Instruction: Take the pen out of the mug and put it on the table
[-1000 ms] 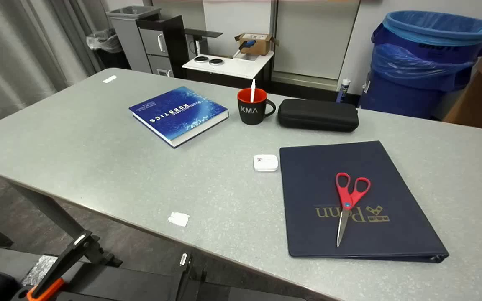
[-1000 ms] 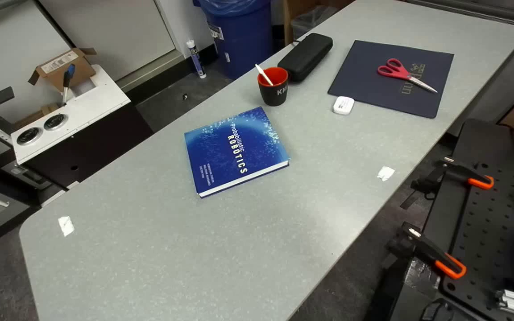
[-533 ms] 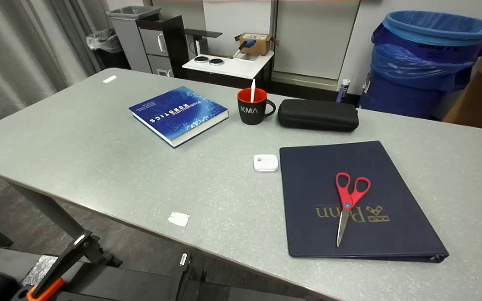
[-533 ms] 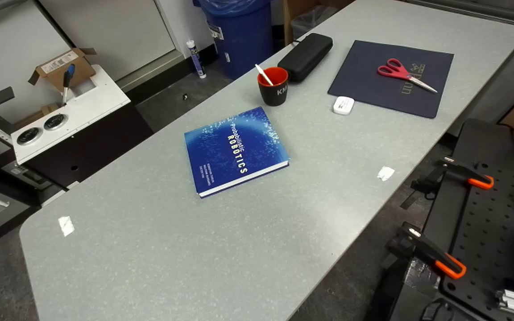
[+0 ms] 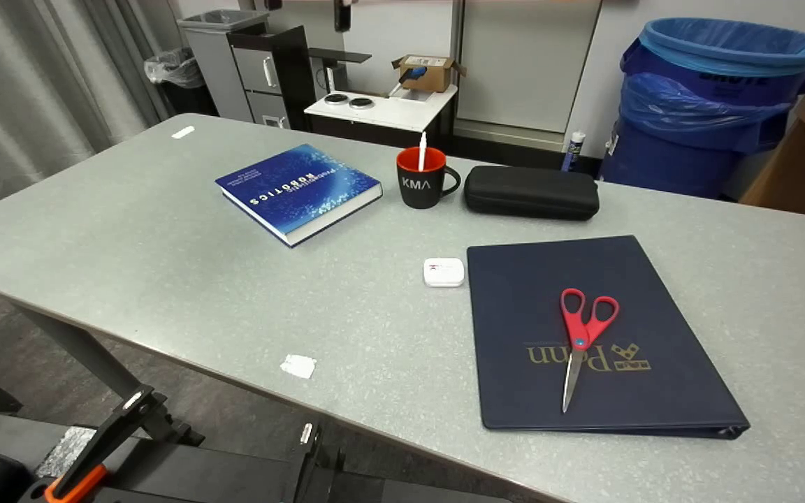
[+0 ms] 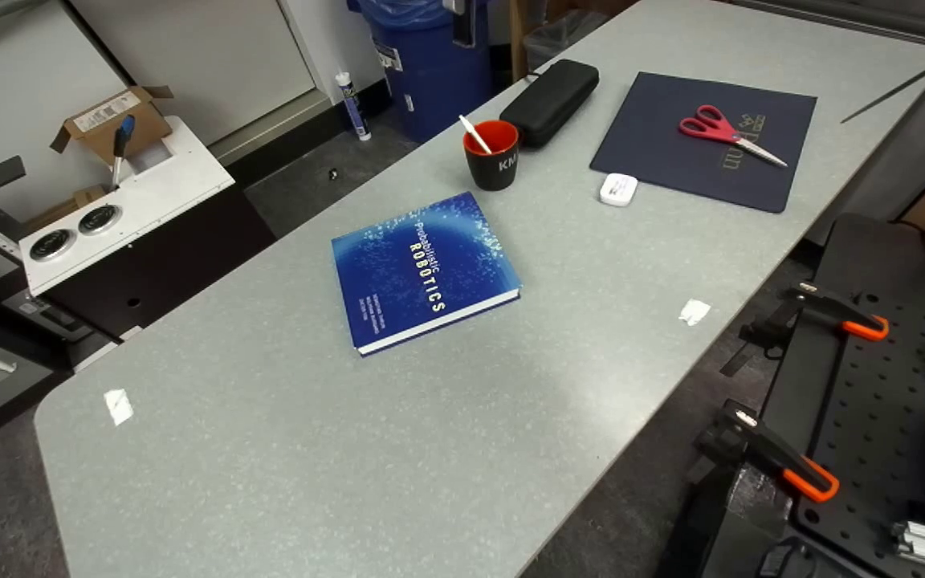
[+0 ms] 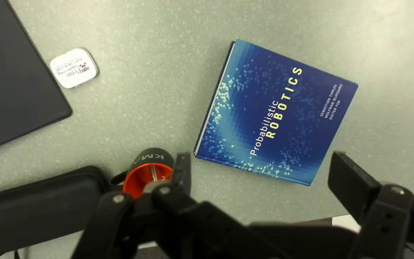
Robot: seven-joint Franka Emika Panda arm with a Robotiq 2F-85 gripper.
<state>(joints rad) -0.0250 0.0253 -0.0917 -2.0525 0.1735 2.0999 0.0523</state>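
Note:
The mug is black outside and red inside, with white letters and a handle. It stands upright on the light-grey table (image 5: 235, 300) in an exterior view (image 5: 413, 194), and it also shows in an exterior view (image 6: 491, 172) and the wrist view (image 7: 153, 157). The thin white pen (image 5: 423, 150) leans in the mug, its upper end above the rim; it also shows in an exterior view (image 6: 474, 134). In the wrist view a finger hides part of the pen (image 7: 153, 172) and mug. My gripper (image 7: 260, 167) is open and empty, high above the table. Its fingertips show at the top edge of an exterior view (image 5: 308, 10).
A blue book (image 5: 301, 192) lies beside the mug. A long black case (image 5: 532, 192) stands close to the handle side. A small white box (image 5: 444, 272) and a dark blue binder (image 5: 535, 279) with red-handled scissors (image 5: 581, 335) lie nearer the table's front edge.
The gripper's fingertips have come into view at the top of both exterior views, so it has moved lower. A thin dark line has appeared over the table's far corner. Mug and pen have not moved.

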